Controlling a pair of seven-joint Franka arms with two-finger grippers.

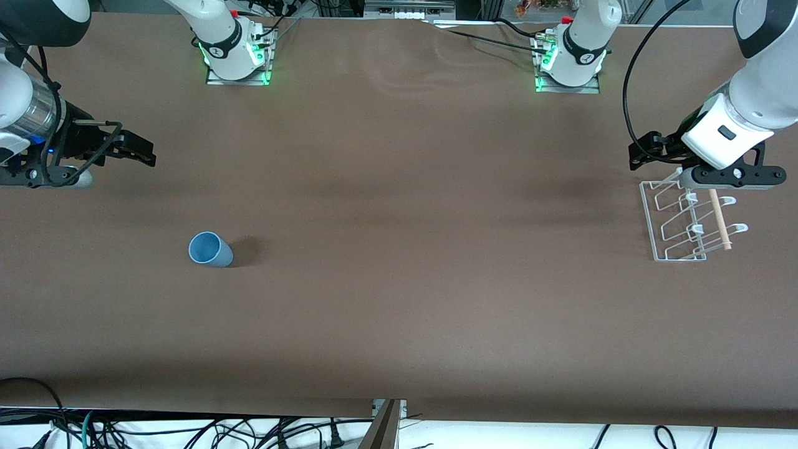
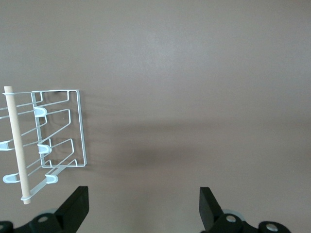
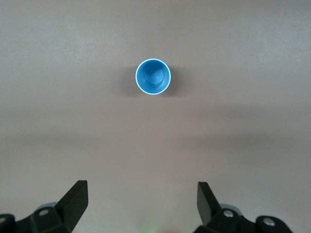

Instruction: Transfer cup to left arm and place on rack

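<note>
Your cup [image 1: 211,249] stands upright and alone on the brown bench [image 1: 399,299], toward the right arm's end and nearer the front camera than either arm base. Mouth up; the right wrist view looks straight down into it [image 3: 153,76]. Nothing touches it.

Right end effector [image 1: 138,149]: you have it up over bare bench at the right arm's end, well apart from the cup. Jaws stand wide, nothing between them. In the right wrist view both fingers [image 3: 73,201] show spread, with only bench between.

Left end effector [image 1: 729,176]: you have it up over the edge of the rack [image 1: 682,221] that lies toward the arm bases. From the front, the white hand block covers the fingers. The left wrist view shows the fingers [image 2: 75,206] spread wide, empty, bare bench between them.

The rack sits flat on the bench at the left arm's end, well apart from the cup. White wire frame, looped hooks, no cup on any hook. The dowel [image 1: 719,218] runs along the side of the rack toward that end of the bench; in the left wrist view it [image 2: 15,145] lies across the hook ends.

Neither arm holds anything.
</note>
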